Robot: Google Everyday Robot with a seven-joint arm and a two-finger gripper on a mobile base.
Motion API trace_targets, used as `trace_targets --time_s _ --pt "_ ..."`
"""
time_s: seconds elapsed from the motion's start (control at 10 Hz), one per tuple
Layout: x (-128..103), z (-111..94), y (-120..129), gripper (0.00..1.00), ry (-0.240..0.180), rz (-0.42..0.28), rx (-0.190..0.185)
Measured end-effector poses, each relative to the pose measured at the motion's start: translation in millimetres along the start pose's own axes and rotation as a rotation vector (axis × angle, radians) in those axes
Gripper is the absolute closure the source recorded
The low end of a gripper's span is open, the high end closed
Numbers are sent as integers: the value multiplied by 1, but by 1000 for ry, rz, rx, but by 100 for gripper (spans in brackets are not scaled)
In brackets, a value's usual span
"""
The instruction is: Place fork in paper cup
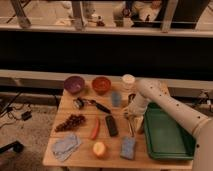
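Camera view shows the white arm (172, 107) reaching in from the right over a wooden desk (84, 141), with the end effector (129, 113) lowered just left of the green tray (170, 136). It sits right at the far end of the fork (131, 127); it is open, not closed on anything. The fork lies flat on the desk, pointing near to far, between the black remote-like bar (111, 125) and the tray. The paper cup (128, 81) stands upright at the far edge, right of the orange bowl (101, 84) and purple bowl (74, 84), well apart from the fork. A blue-grey cup (116, 98) stands just near of it. Grapes (72, 121), a blue cloth (66, 145) and a blue sponge (128, 147) lie nearer.
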Motion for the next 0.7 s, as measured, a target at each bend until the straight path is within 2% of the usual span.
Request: trace_targets --time_s 0.1,0.2,0.7 --pt "2 -1 6 20 39 10 4" --pt "1 1 7 20 51 10 4" --pt "-4 18 8 20 66 -3 -25"
